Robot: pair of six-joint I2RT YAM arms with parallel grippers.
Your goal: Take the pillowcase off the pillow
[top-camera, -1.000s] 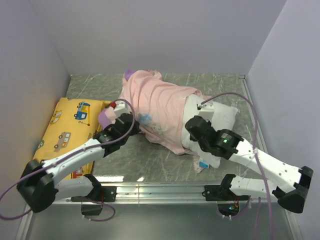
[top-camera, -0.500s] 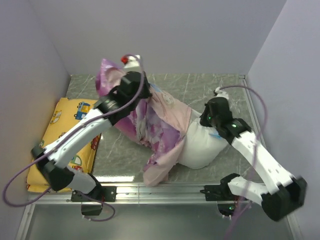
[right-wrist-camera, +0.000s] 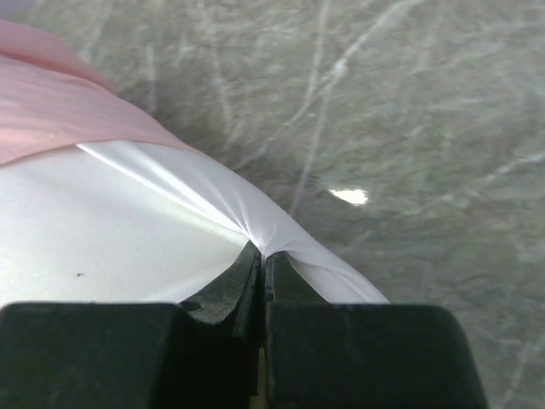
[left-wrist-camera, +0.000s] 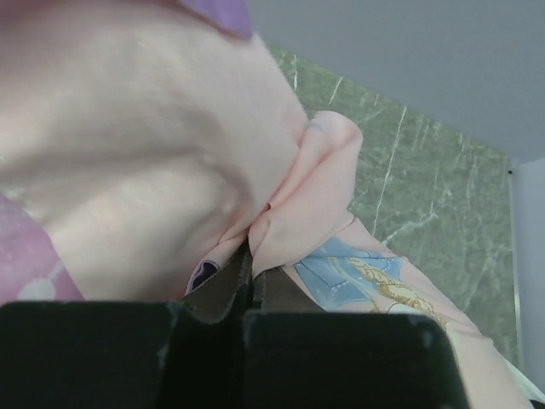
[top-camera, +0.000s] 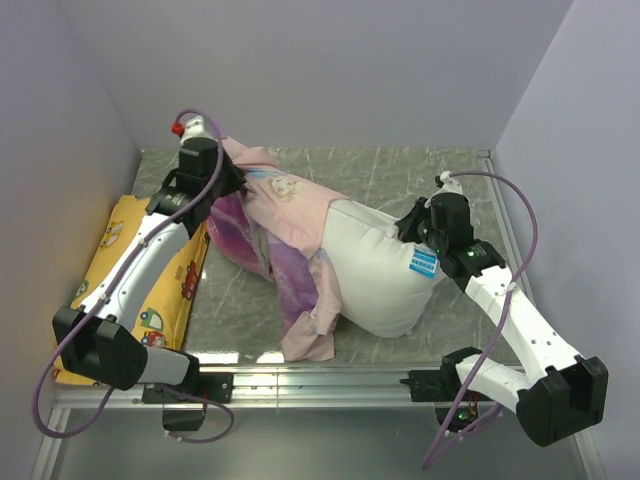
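Pink-purple pillowcase (top-camera: 285,225) sits half off the white pillow (top-camera: 375,280). It is bunched over the pillow's left end with the paler inside showing, and a loose flap trails to the pillow's near-left corner. Pillow's right half is bare, blue-white tag (top-camera: 423,263) at its right edge. Left gripper (left-wrist-camera: 249,256) is clamped on a pillowcase fold, far-left of the pillow. Right gripper (right-wrist-camera: 262,257) pinches the pillow's white fabric at its far-right corner. Yellow vehicle-print cushion (top-camera: 125,275) lies left of the pillow, apart from it.
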